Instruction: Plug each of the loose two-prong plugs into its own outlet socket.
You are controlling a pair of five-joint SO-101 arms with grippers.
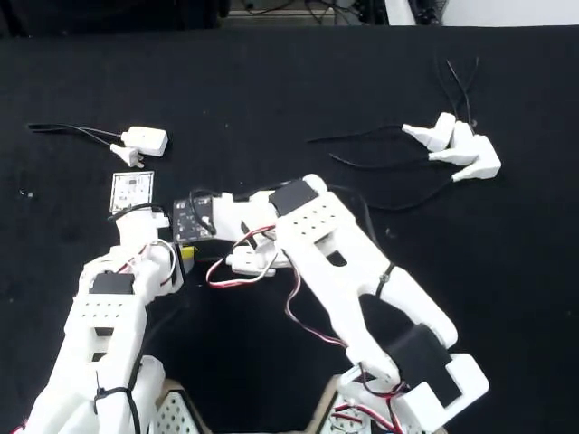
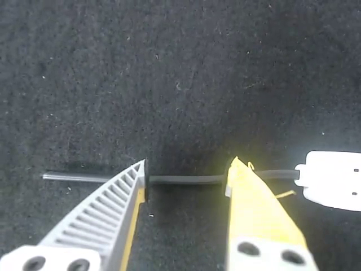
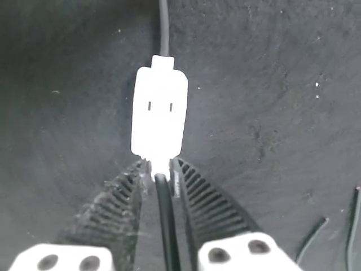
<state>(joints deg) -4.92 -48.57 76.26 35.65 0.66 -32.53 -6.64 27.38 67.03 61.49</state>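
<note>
- Over a dark cable (image 2: 186,179) that runs crosswise beneath both, the left fingers (image 2: 113,209) are spread wide, and neither is seen to touch it. This is judged a stance for pinching or steadying the cable, which runs into a white body (image 2: 333,183) just beside the yellow finger.
- The right fingers (image 3: 208,209) are closed to a narrow gap on a thin plug cord (image 3: 163,226). A small white piece (probably the plug's own body, though too hidden to be sure) is caught at their tips and pressed against the end of a white socket block (image 3: 159,113). The grip is judged to keep the plug in line with the block.
- The socket block is laid flat on the tabletop (image 1: 317,90). It is oblong, rounded and bright white, with two short slots on its upper face and its own dark cable leaving the far end. Whether any prongs are seated cannot be told.
- In the high view, both arms are brought together near the middle of the tabletop. A further white plug (image 1: 145,140) with its cord is found at about ten o'clock, with a small square card (image 1: 131,190) at its six o'clock. A cluster of white plugs (image 1: 457,149) with loose wires lies at about two o'clock, well apart from both arms (not yet plugged, it is judged).
</note>
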